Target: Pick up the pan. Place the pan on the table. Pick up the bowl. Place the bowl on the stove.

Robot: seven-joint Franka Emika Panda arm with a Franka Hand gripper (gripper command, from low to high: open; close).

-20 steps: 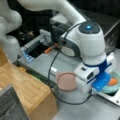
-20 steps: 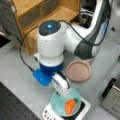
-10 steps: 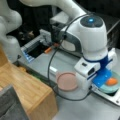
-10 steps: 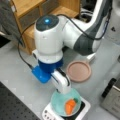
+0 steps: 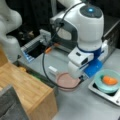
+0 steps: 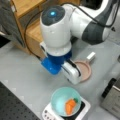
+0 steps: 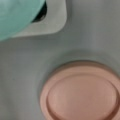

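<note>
— Any brand, label or lettering to read?

— None that I can make out; the only mark is a blue light on top of the white arm [image 6: 53,13].

— And the gripper?

— Its fingers are hidden under the arm's white and blue wrist housing in both front views, and the wrist view shows none of it, so I cannot tell whether it is open or closed. It carries nothing that shows. It hangs over the round, shallow salmon-pink pan [image 6: 84,70], which lies flat on the plain light-grey table [image 6: 22,72], its short white handle [image 6: 90,56] pointing toward the arm's base. In the wrist view the pan [image 7: 82,92] fills the lower half.

— Where is the bowl?

— The round light-teal bowl [image 6: 65,101] sits on the small square stove with the white rim and black top [image 6: 82,110], near the table's edge at a front view's bottom. An orange carrot-like piece [image 6: 70,105] lies inside it. Pan and stove are close but apart.

— Farther back?

— A light-brown wooden counter [image 5: 27,90] stands beside the pan at the table's edge, and a silver oven [image 6: 113,97] stands past the stove.
</note>
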